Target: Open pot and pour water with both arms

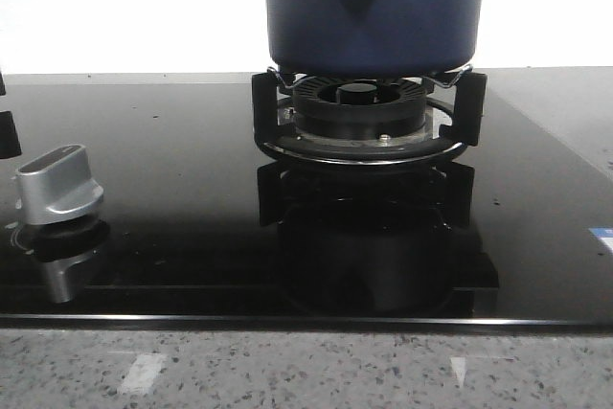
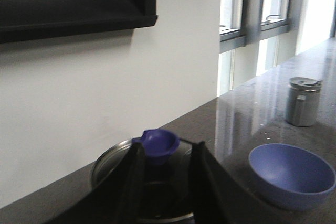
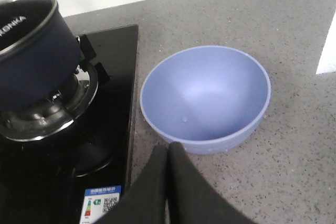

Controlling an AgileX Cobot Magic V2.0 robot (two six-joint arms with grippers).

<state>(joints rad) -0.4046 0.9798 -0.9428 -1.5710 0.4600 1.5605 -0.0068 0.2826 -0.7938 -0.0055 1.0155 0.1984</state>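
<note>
Front view: the dark navy pot sits on the black pan support of a gas burner, its pointed handle mount and round rivet facing the camera; the glossy black hob mirrors the burner below.
Control knob: a silver knob stands at the hob's left side, well apart from the burner.
Worktop: speckled grey stone runs along the hob's front edge.
Left wrist view: the left hand hangs over a glass lid with a metal rim, its two dark fingers parted either side of the lid's blue knob; whether they touch the knob cannot be told.
Bowl: a lighter blue bowl rests on the worktop near the lid, empty as far as can be seen.
Canister: a small lidded metal canister stands farther along the worktop, toward the windows.
Right wrist view: the right hand has its fingers pressed together with nothing between them, just beside the bowl's rim.
Pot, from this side: it stands on the burner with the rimmed glass lid in place, white lettering on the lid partly readable, the bowl beside the hob on the stone worktop.
Label: a blue-and-white sticker with a QR code lies at the hob's corner.
</note>
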